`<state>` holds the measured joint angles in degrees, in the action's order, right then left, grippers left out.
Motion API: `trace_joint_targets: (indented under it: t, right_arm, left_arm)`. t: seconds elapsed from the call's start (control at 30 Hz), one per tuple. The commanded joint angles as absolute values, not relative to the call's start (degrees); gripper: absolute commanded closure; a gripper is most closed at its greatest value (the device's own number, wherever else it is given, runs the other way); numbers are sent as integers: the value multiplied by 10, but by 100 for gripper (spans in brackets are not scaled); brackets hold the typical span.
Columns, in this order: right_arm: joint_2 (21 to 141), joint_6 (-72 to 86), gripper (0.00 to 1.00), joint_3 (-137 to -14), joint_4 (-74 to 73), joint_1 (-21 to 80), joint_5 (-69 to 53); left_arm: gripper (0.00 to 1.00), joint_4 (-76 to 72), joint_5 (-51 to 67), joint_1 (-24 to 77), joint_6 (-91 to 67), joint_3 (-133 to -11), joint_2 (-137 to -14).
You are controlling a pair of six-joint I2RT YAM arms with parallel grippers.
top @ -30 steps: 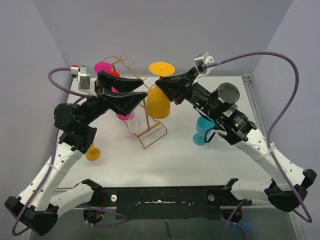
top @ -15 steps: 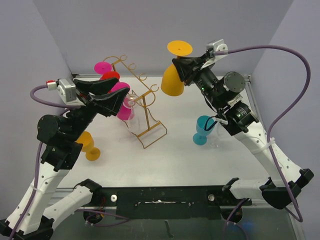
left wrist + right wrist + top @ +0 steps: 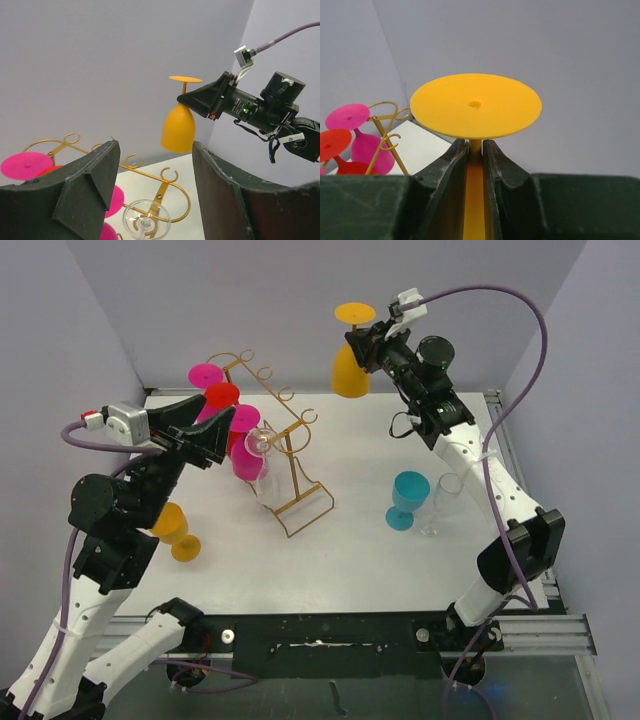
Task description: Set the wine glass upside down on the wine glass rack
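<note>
My right gripper (image 3: 365,343) is shut on the stem of an orange wine glass (image 3: 349,370), held upside down high above the table's back right; its round foot (image 3: 475,105) fills the right wrist view, and it shows in the left wrist view (image 3: 178,131). The gold wire rack (image 3: 290,455) stands left of centre, with pink glasses (image 3: 240,445) and a red one (image 3: 221,395) hanging upside down, and a clear glass (image 3: 146,220) on a hook arm. The orange glass is well right of and above the rack. My left gripper (image 3: 205,435) is open and empty beside the rack's left side.
A teal glass (image 3: 408,498) and a clear glass (image 3: 441,502) stand upright on the table at the right. An orange glass (image 3: 177,530) stands at the left, near the left arm. Grey walls close the back and sides.
My right gripper has carried the orange glass to the right, away from the rack. My left gripper has pulled back to the left, off the rack.
</note>
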<state>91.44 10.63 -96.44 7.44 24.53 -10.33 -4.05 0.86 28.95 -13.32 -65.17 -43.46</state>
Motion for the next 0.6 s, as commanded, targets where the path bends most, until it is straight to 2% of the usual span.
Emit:
trace_joint_targets:
  t: [0.0, 0.33, 0.57]
  right_arm:
    - [951, 83, 100, -1010, 155, 239, -177]
    - [1067, 56, 100, -1082, 191, 239, -297]
    - [1140, 24, 100, -1142, 182, 256, -317]
  left_arm:
    - [43, -24, -55, 291, -103, -662, -447]
    - [43, 14, -84, 291, -105, -695, -484]
    - [43, 19, -97, 290, -104, -698, -492]
